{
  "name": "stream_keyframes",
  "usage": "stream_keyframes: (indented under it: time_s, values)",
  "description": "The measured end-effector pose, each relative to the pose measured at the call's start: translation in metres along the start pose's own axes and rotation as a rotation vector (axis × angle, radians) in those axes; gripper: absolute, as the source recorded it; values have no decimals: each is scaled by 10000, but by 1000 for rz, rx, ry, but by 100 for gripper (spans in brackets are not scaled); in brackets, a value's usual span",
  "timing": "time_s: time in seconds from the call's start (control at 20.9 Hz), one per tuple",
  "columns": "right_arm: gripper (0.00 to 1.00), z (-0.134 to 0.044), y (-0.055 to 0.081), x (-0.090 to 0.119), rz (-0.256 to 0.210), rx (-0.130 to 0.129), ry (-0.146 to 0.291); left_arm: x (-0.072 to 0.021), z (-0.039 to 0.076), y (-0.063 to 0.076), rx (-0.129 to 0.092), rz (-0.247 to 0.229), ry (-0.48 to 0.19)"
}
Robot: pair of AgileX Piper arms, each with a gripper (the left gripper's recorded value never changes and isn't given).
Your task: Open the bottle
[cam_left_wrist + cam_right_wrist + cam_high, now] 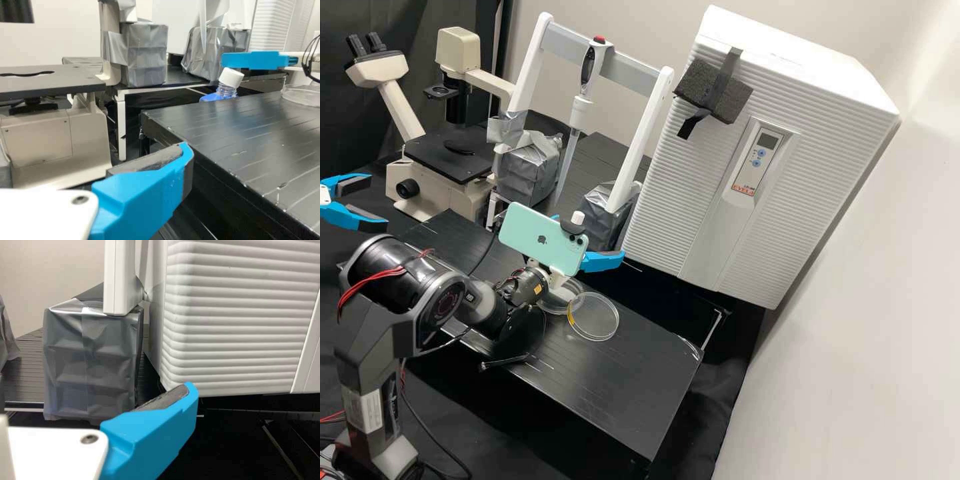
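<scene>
A small clear bottle with a white cap [230, 78] leans just past the far edge of the raised black platform [240, 135]; its cap [577, 217] peeks over the mint phone on my right wrist. My right gripper [587, 237] is open, and one blue finger [260, 59] lies above the bottle while the other fingertip [208, 98] lies below it. Whether either finger touches the bottle I cannot tell. One right finger [155, 425] points toward the ribbed white machine. My left gripper [377, 200] hangs open at the bench's far left, and its finger [150, 185] is near the platform's corner.
Two clear petri dishes [593, 317] lie on the platform beside the right wrist. A microscope [433, 167] stands at back left. A white pipette stand [587, 73] on taped grey blocks [527, 167] sits behind. A large ribbed white machine [760, 153] fills the right.
</scene>
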Motion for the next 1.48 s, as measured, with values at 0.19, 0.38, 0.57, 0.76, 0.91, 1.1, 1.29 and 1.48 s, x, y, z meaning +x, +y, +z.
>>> stream_keyframes:
  time_s: [0.19,0.38,0.57,0.76,0.91,1.1,1.29,1.48]
  values:
    - [100,0,0,0,0,0,0,-2,10,-8,7,-9,-13]
    - [100,0,0,-17,-1,0,-1,-13,-9,-5,9,-9,-6]
    - [100,-134,61,-199,15,2,44,-8,-12,3,11,-7,-7]
    - [100,-363,-22,-337,-11,5,141,-8,-12,3,11,-7,-7]
    - [100,-458,-127,-394,-54,1,187,-8,-12,3,11,-7,-7]
    - [100,-441,-212,-405,-90,-7,186,-8,-12,3,11,-7,-7]
    - [100,-372,-284,-421,-115,-8,164,-8,-12,3,11,-7,-7]
    - [100,-362,-357,-456,-140,-2,167,-6,-8,2,11,-7,-8]
